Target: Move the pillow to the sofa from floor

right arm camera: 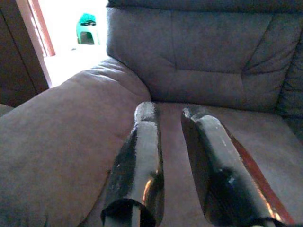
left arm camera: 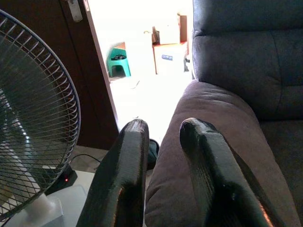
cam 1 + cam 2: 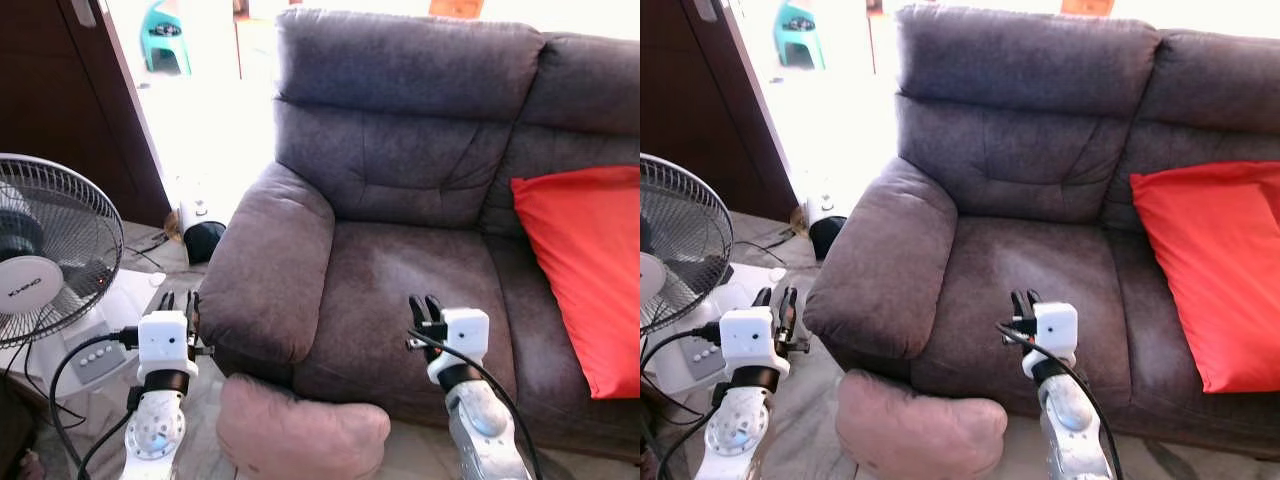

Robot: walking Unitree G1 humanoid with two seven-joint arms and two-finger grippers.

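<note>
you had the pink pillow [image 3: 300,435] lying on the floor [image 3: 185,260], pressed against the front of the grey sofa [image 3: 400,190] just below its left armrest [image 3: 270,265]. it sat between your two arms, low in the head views, and nothing was touching it from above.

your left gripper [image 3: 179,304] was raised beside the outer face of the armrest, above and to the left of the pillow. its two black fingers [image 2: 120,179] stood a little apart with a narrow gap between them, holding nothing. in the left wrist view they pointed toward the armrest, with the bright doorway [image 2: 142,56] beyond.

your right gripper [image 3: 426,309] hovered over the front edge of the seat cushion [image 3: 400,290], above and to the right of the pillow. its fingers [image 1: 142,161] were likewise slightly parted and empty, aimed across the seat at the backrest in the right wrist view.

a red cushion [image 3: 590,270] leaned on the right part of the sofa, well apart from both grippers. a standing fan [image 3: 45,250] stood to the left of your left arm, with a white base unit [image 3: 95,355] beneath it and black cables [image 3: 60,380] trailing near the arm. a teal stool [image 3: 165,38] showed through the doorway.
</note>
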